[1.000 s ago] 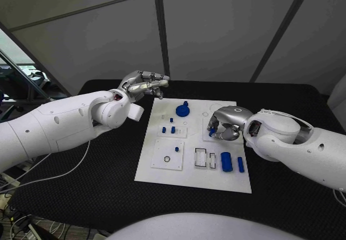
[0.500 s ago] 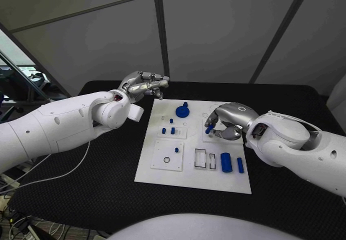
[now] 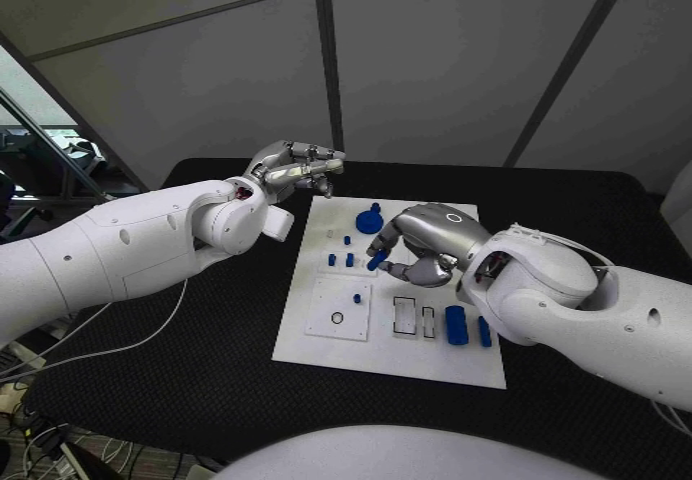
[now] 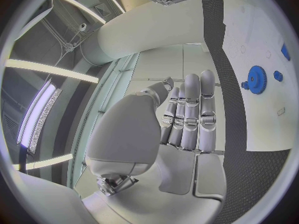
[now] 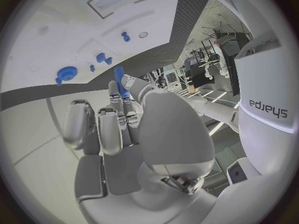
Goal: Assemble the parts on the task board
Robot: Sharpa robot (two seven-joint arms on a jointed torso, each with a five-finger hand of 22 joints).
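Note:
The white task board (image 3: 378, 345) lies in the middle of the table. My right hand (image 3: 423, 246) hovers over its centre and pinches a short blue peg (image 3: 376, 260), whose tip shows between the fingers (image 5: 118, 78) in the right wrist view. Just left of that peg, two blue pegs (image 3: 339, 260) stand in the board. A blue gear (image 3: 366, 220) sits at the far end, also visible as the gear (image 4: 256, 78). My left hand (image 3: 296, 166) hangs above the board's far left corner, its fingers (image 4: 190, 117) straight and holding nothing.
Near the board's right end lie a blue cylinder (image 3: 456, 325) and a thin blue bar (image 3: 483, 331), beside two rectangular slots (image 3: 414, 318). A small blue pin (image 3: 356, 298) and a ring (image 3: 336, 318) sit on a raised square plate. Black table surrounds the board.
My right hand has carried the blue peg leftward, from the board's right side to over its middle near the two standing pegs. The left hand has stayed in place.

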